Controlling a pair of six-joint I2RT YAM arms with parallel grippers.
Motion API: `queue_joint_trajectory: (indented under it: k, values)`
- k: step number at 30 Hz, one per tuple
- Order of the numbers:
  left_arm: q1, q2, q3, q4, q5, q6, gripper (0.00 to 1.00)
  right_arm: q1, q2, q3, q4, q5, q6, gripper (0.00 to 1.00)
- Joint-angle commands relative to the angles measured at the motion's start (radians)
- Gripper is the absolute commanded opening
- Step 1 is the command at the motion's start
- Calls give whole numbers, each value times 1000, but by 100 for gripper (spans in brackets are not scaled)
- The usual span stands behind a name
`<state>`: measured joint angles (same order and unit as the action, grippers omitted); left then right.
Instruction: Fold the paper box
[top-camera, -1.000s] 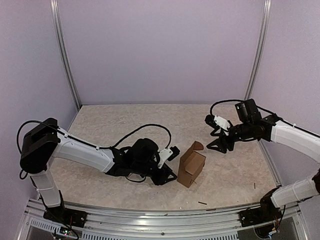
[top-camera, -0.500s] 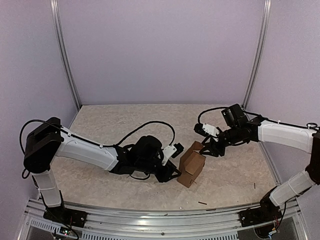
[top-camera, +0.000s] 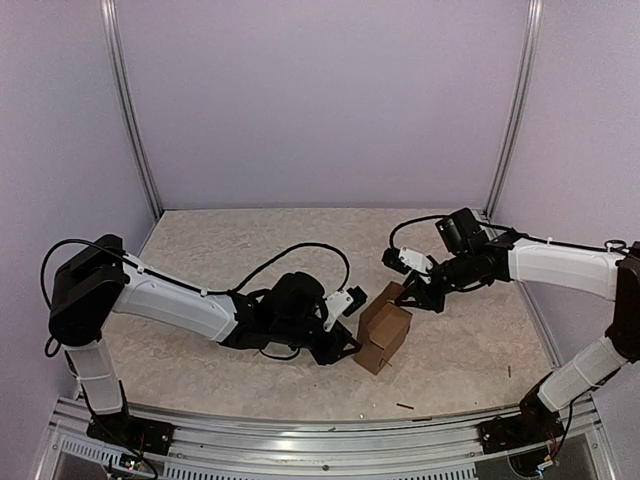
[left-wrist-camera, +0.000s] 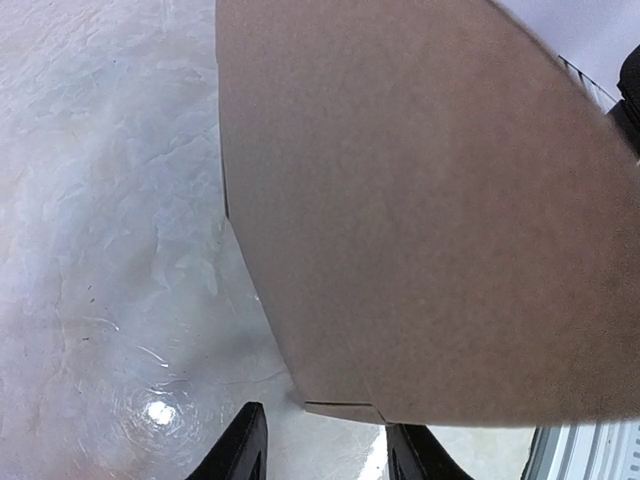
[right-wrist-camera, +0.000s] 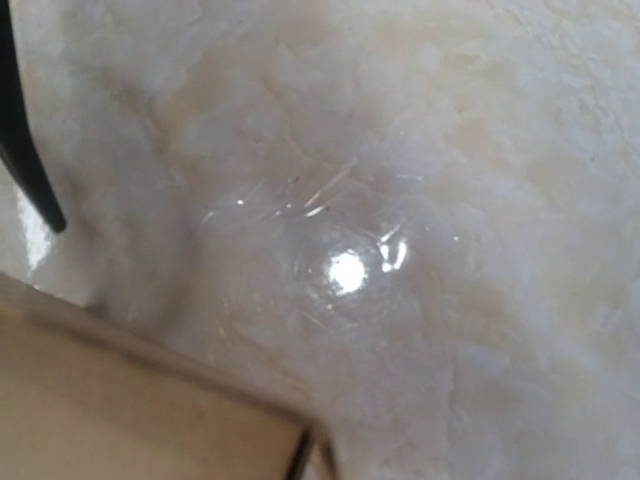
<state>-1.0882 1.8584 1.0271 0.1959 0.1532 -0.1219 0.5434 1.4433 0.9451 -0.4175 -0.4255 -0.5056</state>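
L jaws part-open, braced vs paper box (top-camera: 385, 335) side to steady it; R jaws at top flap (top-camera: 395, 292), prob. to fold it; grip unclear.

A small brown cardboard box (top-camera: 385, 335) stands right of centre on the pale mottled desk (top-camera: 250, 240). The left black pincer (top-camera: 352, 345) crowds its left face, and the right black pincer (top-camera: 412, 298) its far top flap. There is open passage along the far edge and toward the near right corner, past tiny dark scraps (top-camera: 405, 406).
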Motion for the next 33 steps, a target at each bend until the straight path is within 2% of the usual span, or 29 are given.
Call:
queue_joint_trajectory:
  k: [1,5,14,22,24,33]
  values:
    - [-4,21,24,5,-12,14,40,18,40,31,-12,-16,6,18]
    - [-4,25,26,5,-18,12,40,20,54,48,-23,-12,28,0]
    - [-4,38,35,13,-13,10,40,21,100,158,-122,14,165,0]
    - [-3,48,44,13,-48,-6,40,21,148,182,-115,52,257,0]
    - [-3,48,41,4,-69,-10,40,22,146,183,-114,53,264,3]
    - [8,-30,-52,-43,-104,-3,40,13,45,160,-194,100,191,32]
